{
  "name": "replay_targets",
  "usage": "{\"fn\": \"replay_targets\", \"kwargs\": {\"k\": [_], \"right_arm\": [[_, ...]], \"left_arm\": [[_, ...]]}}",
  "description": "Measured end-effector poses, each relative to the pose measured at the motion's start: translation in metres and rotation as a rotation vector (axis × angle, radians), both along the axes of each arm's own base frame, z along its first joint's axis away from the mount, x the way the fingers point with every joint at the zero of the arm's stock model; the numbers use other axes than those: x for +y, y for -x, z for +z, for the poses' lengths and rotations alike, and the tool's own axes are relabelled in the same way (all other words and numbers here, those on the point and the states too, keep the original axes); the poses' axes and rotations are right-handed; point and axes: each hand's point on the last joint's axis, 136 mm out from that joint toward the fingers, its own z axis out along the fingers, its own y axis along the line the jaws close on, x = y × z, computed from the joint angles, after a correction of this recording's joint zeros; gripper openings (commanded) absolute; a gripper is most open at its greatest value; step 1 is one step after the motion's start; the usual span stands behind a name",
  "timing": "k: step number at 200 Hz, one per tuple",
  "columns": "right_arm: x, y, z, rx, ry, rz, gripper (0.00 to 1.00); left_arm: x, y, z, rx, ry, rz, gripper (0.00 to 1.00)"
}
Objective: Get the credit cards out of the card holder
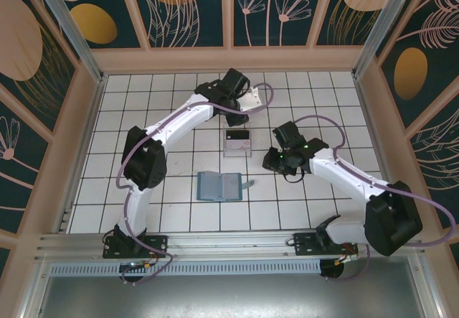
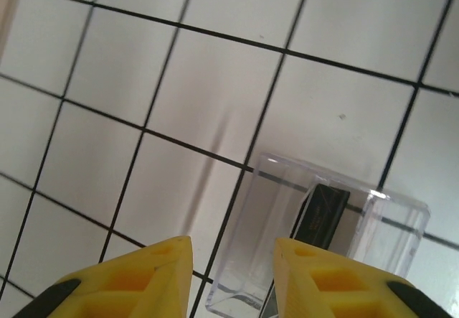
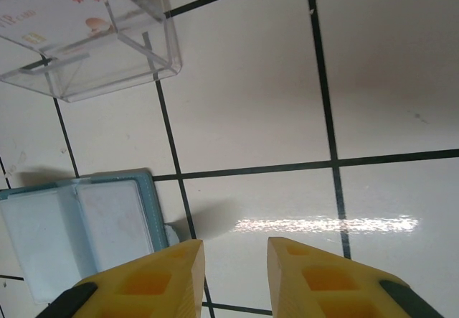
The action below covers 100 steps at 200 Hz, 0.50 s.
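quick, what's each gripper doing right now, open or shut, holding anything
Left gripper: open, holding nothing.
Right gripper: open, holding nothing.

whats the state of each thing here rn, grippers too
card holder: open, lying flat on the tiles
credit cards: inside the clear tray
left gripper: open, empty, above the tray
right gripper: open, empty, over bare tile beside the card holder
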Motion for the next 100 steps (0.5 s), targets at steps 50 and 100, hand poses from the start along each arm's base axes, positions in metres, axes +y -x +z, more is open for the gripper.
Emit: {"fn": "replay_targets", "kwargs": {"k": [50, 100], "right_arm": [[0.014, 0.004, -0.008, 0.016, -0.006, 0.043, 0.30], [0.029, 0.006, -0.014, 0.025, -0.003, 0.086, 0.30]], "left_arm": [[0.029, -0.026, 0.007, -0.024, 0.086, 0.392, 0.46], [0.073, -0.012, 0.023, -0.010, 0.211, 0.632, 0.50]]}}
